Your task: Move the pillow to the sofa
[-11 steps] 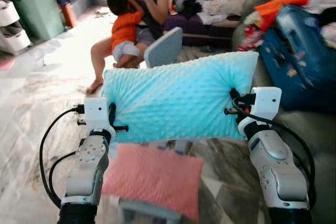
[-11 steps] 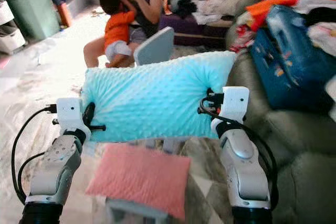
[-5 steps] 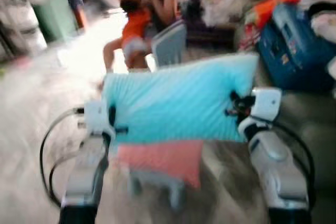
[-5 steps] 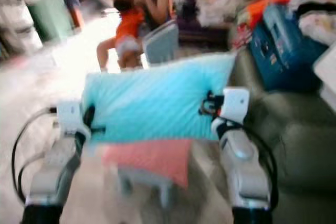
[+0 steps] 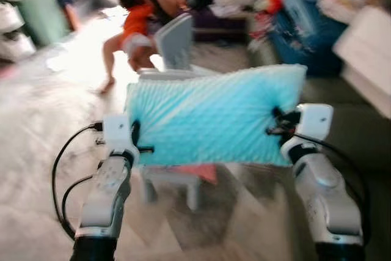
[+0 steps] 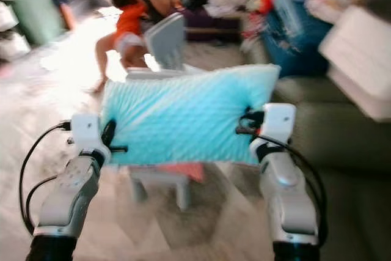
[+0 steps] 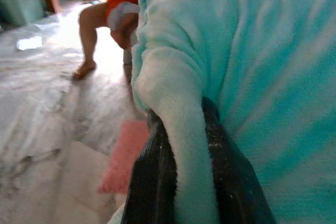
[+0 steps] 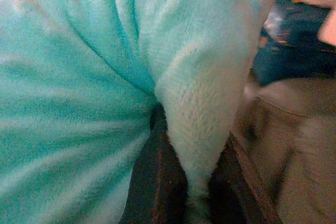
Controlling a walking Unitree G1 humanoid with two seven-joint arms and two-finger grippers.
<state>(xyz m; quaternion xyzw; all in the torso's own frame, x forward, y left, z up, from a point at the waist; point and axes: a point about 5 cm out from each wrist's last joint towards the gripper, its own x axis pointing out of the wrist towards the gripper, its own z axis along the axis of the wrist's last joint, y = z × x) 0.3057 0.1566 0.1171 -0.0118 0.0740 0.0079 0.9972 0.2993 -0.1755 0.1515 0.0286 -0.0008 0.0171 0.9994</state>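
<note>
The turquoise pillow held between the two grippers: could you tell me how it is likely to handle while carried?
The pillow is probably soft: its fabric bunches where the left gripper and right gripper pinch its ends. It seems light, spanning between them with little sag. Its dimpled fleece probably resists slipping.

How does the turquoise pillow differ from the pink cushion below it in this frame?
The turquoise pillow is held up in the air, pinched at its ends by the left gripper and the right gripper; the pink cushion lies on a small grey stool, untouched. The turquoise pillow shows whole and looks much the larger; the pink cushion is mostly hidden behind it. Both look soft and rectangular.
</note>
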